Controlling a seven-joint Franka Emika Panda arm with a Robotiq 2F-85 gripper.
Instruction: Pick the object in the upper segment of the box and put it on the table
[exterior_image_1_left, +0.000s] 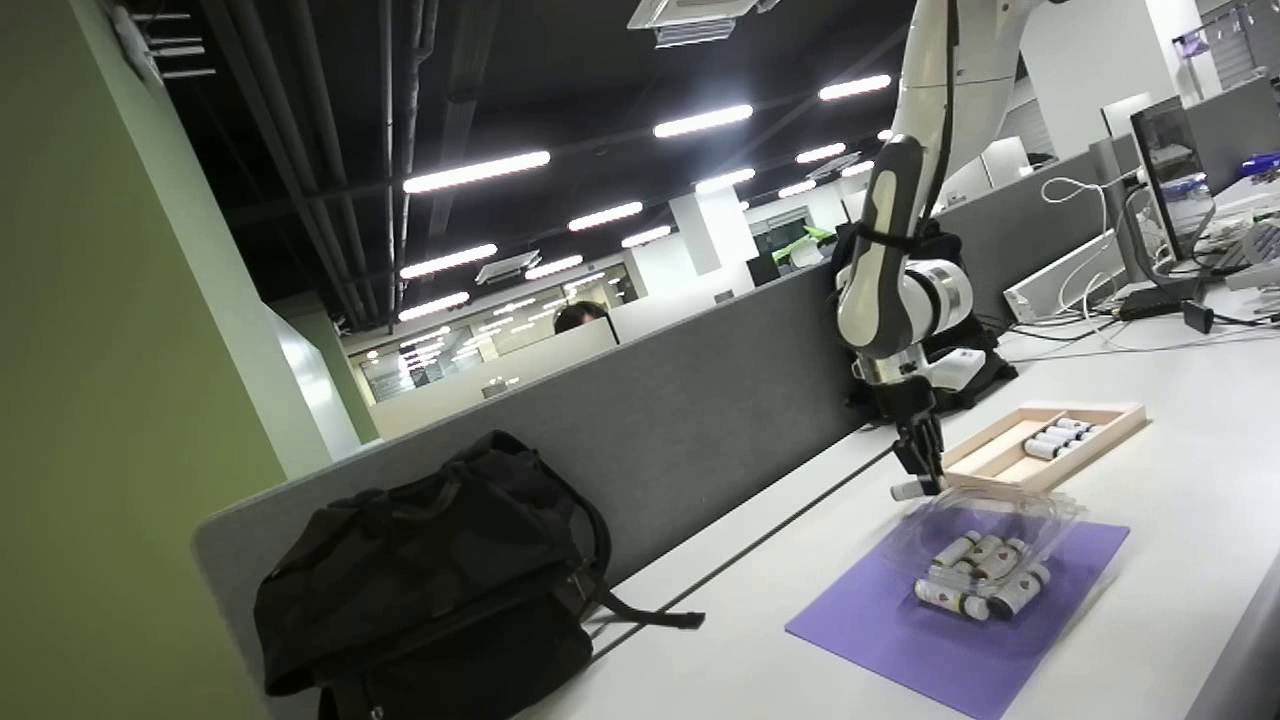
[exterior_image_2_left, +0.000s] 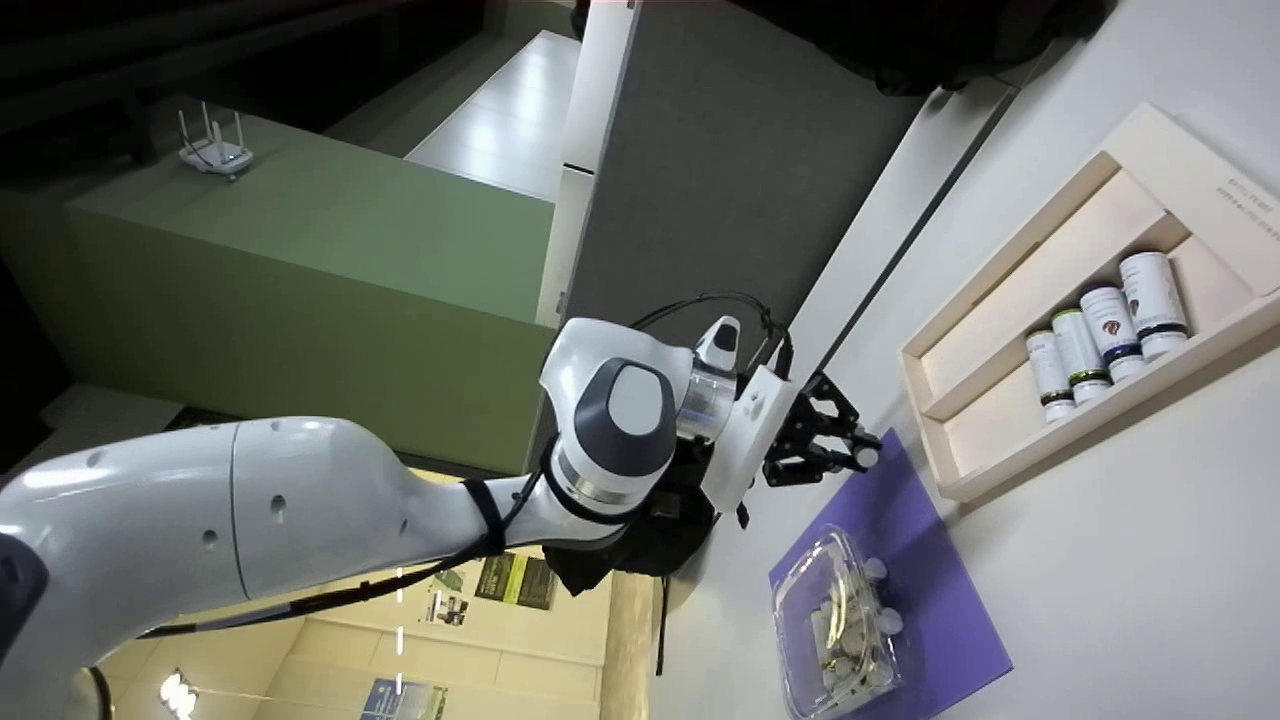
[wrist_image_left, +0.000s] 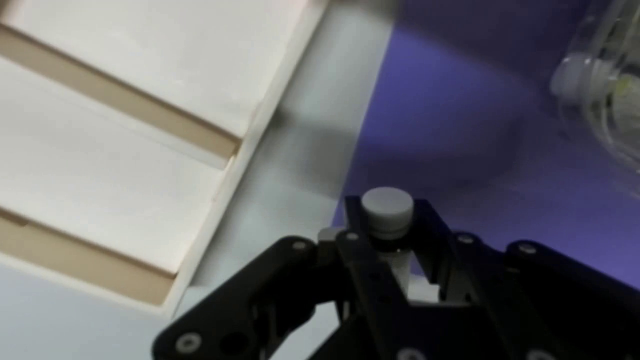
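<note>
The table (exterior_image_2_left: 1110, 570), judged the goal, seems partly covered by the purple mat (exterior_image_2_left: 932, 580) at the likely drop spot, so the wrong surface may be met by a straight descent. The box (exterior_image_2_left: 1040, 270), just beside the mat, could be struck by a swing, the clear container (exterior_image_2_left: 797, 625) on the mat by an opposite one. By the gripper (wrist_image_left: 387, 220), a white-capped bottle (wrist_image_left: 388, 212), presumably the object, is pinched outside the box; being round, it may be sent rolling if let go too high.
</note>
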